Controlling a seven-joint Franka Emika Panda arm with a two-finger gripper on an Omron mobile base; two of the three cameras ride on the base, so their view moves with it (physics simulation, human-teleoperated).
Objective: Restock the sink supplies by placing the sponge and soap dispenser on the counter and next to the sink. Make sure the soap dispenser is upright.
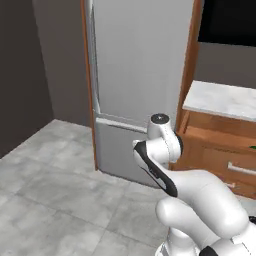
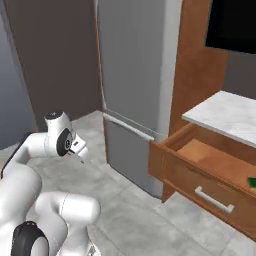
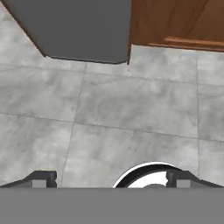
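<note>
My gripper [image 3: 110, 180] hangs open over the grey tiled floor, with its two dark fingertips [image 3: 41, 179] far apart and nothing between them. The counter [image 2: 225, 116] is a white marble slab at the right, also visible as the counter [image 1: 220, 99] in the left base view. Below it a wooden drawer [image 2: 200, 172] stands pulled open. A small green corner [image 2: 252, 182] shows inside it at the picture's edge; it looks like the sponge's top, but too little shows to be sure. The soap dispenser and the sink are out of view.
A tall grey fridge [image 1: 140, 75] stands straight ahead, framed by brown wooden panels [image 2: 192, 75]. The open drawer's front [image 2: 212, 200] with its metal handle juts out over the floor at the right. Open grey floor [image 1: 45, 185] lies to the left.
</note>
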